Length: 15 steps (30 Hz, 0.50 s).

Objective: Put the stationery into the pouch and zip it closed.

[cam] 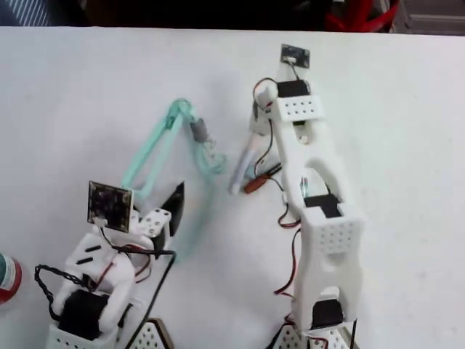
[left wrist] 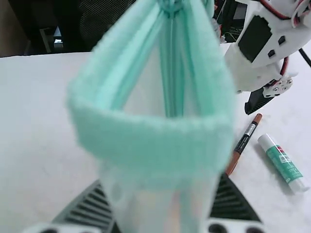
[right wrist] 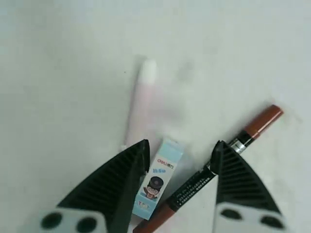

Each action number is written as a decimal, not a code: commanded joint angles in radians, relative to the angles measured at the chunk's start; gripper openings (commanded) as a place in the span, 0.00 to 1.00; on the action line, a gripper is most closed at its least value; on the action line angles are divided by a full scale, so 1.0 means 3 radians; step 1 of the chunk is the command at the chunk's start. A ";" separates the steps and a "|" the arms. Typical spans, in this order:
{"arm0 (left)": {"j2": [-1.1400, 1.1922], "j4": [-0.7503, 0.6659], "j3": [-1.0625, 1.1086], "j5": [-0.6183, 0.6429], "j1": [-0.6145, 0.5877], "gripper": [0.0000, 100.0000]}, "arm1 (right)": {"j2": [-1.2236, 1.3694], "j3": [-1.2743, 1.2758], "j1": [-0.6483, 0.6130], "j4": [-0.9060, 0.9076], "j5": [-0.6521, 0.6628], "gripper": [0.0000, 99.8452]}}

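Note:
The teal mesh pouch [cam: 163, 149] lies stretched across the table's middle, and its near end [left wrist: 150, 131] stands open. My left gripper [left wrist: 160, 187] is shut on that near end; one black finger [cam: 174, 200] shows from above. A brown pen [right wrist: 214, 170], a small light-blue eraser [right wrist: 158, 182] and a white-pink stick [right wrist: 141, 102] lie together to the right of the pouch. My right gripper [right wrist: 180, 145] hangs open just above them, its jaws on either side of the eraser and the pen's lower part. The pen [left wrist: 243, 143] and a green and white glue stick [left wrist: 282, 162] also appear beside the pouch.
A small grey piece [cam: 200, 131] sits at the pouch's far end. A red, white and green round object [cam: 7, 278] lies at the table's left edge. The white table [cam: 87, 94] has free room at the far left and far right.

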 commanded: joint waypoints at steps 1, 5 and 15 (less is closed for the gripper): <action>-0.0003 -0.0092 -0.0010 -0.0036 0.0028 0.17 | 0.0049 -0.0174 -0.0069 0.0074 -0.0036 0.20; -0.0003 -0.0092 -0.0010 -0.0036 0.0028 0.17 | 0.0248 -0.0184 -0.0110 0.0095 -0.0036 0.20; -0.0003 -0.0066 -0.0010 -0.0036 0.0023 0.17 | 0.0401 -0.0184 -0.0161 0.0038 -0.0015 0.14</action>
